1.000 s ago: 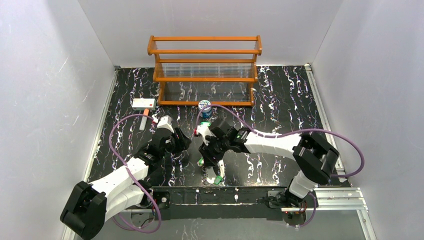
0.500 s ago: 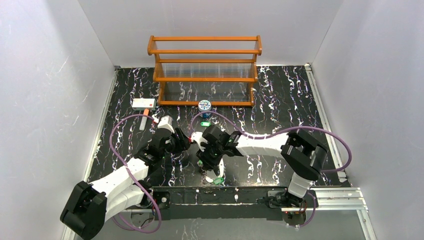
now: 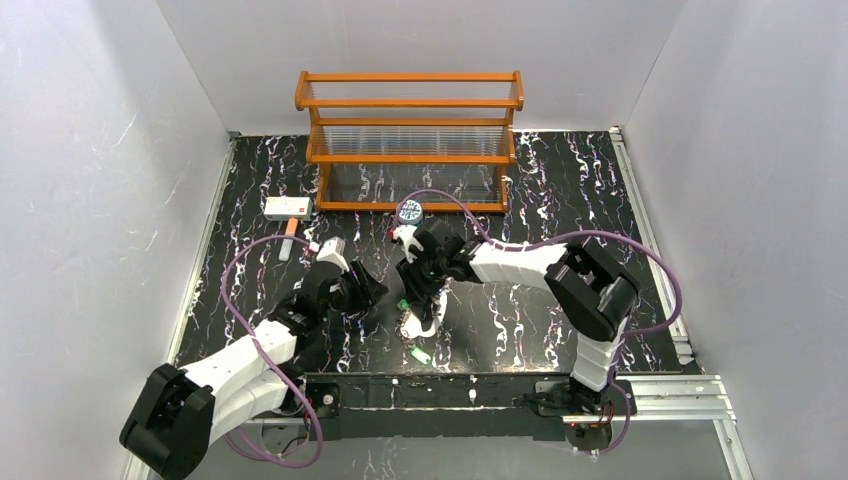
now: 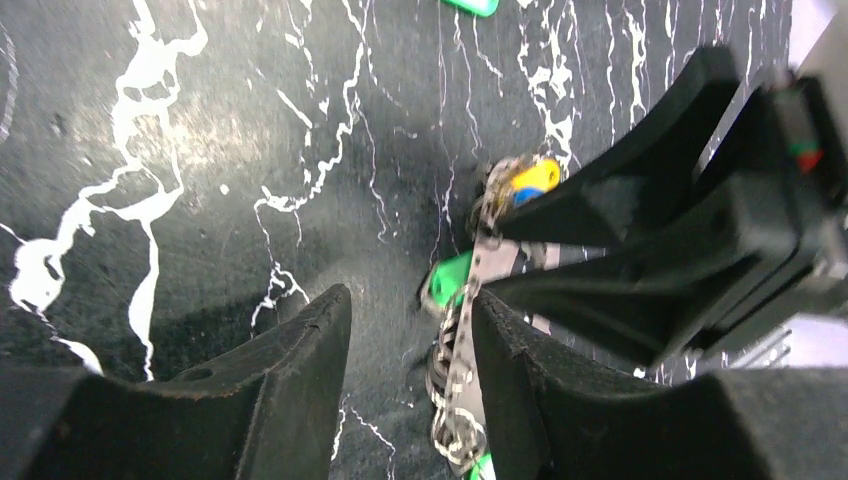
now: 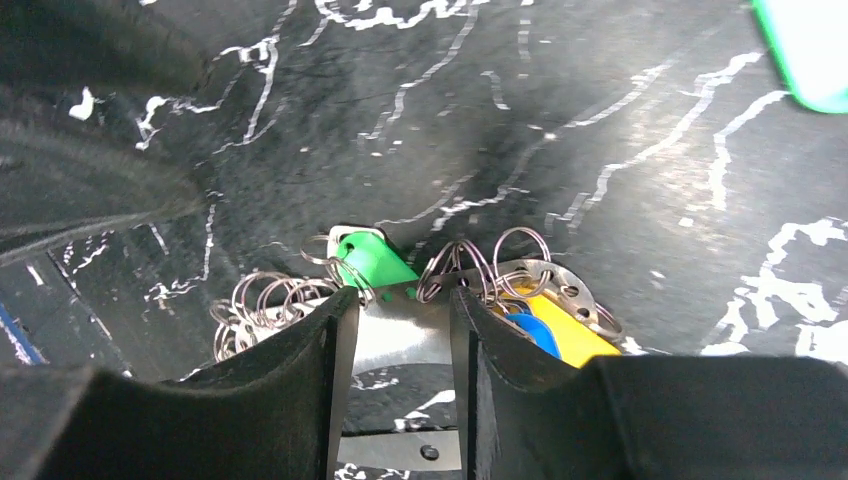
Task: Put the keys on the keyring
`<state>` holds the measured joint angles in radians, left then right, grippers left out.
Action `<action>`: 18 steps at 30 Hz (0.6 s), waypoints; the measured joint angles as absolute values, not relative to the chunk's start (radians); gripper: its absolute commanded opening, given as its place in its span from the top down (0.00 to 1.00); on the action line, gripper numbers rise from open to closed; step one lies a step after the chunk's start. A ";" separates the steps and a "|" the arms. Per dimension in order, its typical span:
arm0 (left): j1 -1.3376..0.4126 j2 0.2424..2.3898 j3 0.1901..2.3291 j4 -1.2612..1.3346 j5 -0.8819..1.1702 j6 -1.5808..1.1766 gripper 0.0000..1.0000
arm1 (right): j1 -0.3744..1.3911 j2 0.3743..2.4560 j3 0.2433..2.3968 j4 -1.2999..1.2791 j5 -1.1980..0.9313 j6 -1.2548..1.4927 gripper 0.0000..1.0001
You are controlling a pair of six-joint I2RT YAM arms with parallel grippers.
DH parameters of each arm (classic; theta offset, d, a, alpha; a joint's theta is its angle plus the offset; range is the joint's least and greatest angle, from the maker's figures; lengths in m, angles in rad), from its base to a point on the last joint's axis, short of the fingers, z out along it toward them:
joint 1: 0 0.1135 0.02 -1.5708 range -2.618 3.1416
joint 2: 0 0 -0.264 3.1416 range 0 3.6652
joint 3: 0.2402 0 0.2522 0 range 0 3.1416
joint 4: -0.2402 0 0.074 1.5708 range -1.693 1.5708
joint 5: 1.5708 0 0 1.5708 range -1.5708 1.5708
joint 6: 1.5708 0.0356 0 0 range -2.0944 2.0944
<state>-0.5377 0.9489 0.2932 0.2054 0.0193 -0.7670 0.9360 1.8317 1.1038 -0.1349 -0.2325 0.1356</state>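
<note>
Low in the left wrist view, the left gripper point(image 4: 408, 300) is shown with jaws apart and nothing clamped. The keyring point(image 4: 487, 262) runs just beside its right-hand finger. At the centre of the right wrist view, that keyring is seen lying beneath the parted fingers of the right gripper point(image 5: 400, 298). A green key point(image 5: 370, 260), a blue key point(image 5: 530, 335) and a yellow key point(image 5: 570, 345) appear already hung on it by wire loops. At the upper right, a loose green key point(image 5: 810, 50) is left lying on the table point(image 5: 600, 150). The job is judged partly done, with at least one key remaining.
</note>
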 measured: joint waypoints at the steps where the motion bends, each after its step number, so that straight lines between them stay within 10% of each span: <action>1: -0.538 0.950 0.281 0.216 0.031 -0.779 0.55 | 0.923 1.832 1.104 -0.132 -0.237 0.137 0.51; 18: -0.539 1.165 0.208 0.455 0.243 -0.892 0.65 | 0.794 1.640 0.942 -0.081 -0.332 0.179 0.42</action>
<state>-0.5388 1.1652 0.2085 0.4549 0.2428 -0.8917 0.7944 1.6402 0.9421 -0.0807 -0.3325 0.1795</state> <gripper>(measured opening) 0.381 0.570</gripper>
